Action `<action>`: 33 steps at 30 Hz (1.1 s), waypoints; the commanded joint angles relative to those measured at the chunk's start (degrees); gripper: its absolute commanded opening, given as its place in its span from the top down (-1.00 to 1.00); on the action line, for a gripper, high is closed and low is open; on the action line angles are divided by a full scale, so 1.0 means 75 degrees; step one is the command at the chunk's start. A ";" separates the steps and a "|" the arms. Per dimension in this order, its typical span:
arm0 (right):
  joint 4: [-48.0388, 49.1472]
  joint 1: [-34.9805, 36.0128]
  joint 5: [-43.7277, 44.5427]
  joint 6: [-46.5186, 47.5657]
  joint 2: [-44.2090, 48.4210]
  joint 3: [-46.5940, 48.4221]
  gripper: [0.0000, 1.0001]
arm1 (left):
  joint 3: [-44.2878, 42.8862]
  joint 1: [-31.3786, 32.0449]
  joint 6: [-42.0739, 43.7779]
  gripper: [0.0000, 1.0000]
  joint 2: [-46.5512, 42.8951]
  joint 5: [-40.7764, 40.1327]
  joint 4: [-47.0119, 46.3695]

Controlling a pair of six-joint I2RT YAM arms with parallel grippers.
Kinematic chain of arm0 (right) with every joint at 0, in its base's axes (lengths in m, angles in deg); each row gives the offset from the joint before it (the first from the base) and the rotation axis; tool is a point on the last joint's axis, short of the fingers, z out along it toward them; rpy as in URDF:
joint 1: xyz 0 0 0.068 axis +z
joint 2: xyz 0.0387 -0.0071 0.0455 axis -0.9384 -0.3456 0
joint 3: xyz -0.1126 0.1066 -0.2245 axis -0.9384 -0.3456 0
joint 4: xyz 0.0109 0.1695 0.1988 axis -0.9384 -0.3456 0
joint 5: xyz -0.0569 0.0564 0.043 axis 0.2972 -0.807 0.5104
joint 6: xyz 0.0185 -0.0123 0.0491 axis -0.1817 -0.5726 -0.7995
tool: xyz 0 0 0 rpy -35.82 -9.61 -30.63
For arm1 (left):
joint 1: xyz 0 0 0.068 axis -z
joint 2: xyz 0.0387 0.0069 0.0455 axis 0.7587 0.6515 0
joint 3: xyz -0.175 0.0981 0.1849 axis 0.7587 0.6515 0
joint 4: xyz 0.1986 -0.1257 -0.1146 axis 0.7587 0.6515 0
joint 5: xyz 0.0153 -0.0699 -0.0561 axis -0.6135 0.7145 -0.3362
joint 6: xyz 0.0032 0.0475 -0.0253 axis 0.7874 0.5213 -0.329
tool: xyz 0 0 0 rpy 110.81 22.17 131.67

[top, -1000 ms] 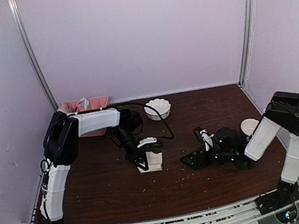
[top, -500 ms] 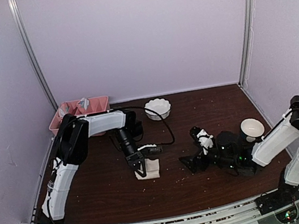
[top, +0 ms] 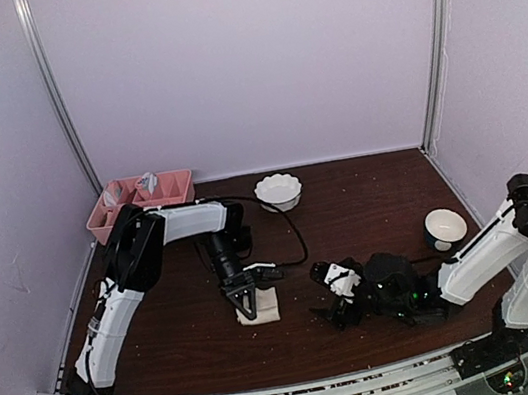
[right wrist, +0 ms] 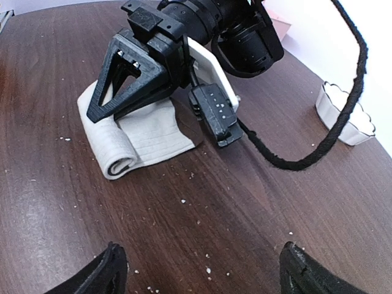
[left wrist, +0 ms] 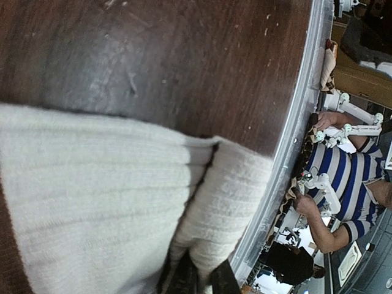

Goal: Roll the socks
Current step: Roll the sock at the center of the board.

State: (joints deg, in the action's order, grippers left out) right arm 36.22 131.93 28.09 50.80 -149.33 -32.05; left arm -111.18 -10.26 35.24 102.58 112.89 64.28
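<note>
left gripper (right wrist: 101,111) pinches the partly rolled cream sock (right wrist: 153,138); right gripper (right wrist: 202,272) gapes empty. rolling judged midway; next move needs another turn.

Cream ribbed fabric sock (top: 265,307) lies on desk (top: 366,201), left of centre, near end rolled up.

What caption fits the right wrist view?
Left jaws pinch a partly rolled cream sock on the table; right jaws open.

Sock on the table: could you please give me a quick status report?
Left claw shut on cream sock, one end rolled. Right claw open, facing it, apart. Black cable lies alongside, not between them.
</note>
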 commanded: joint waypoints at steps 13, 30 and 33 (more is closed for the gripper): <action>-0.2583 0.0724 -0.1396 0.3239 -0.1673 0.2797 -0.06 | -0.0242 0.0026 -0.0170 0.96 0.0909 -0.1249 -0.0777; -0.3175 0.0535 -0.1461 0.3648 -0.3355 0.4417 0.32 | -0.0180 -0.0053 0.0264 0.95 0.0966 -0.1031 -0.0598; -0.3444 0.0515 -0.1528 0.3649 -0.3448 0.4459 0.53 | -0.0213 -0.0125 0.0279 0.94 0.0932 -0.0998 -0.0608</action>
State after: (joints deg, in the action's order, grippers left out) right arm 15.23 136.22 16.93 77.88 -173.04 0.82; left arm -113.69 -10.43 35.50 104.73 113.26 66.68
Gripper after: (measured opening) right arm 0.292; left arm 0.035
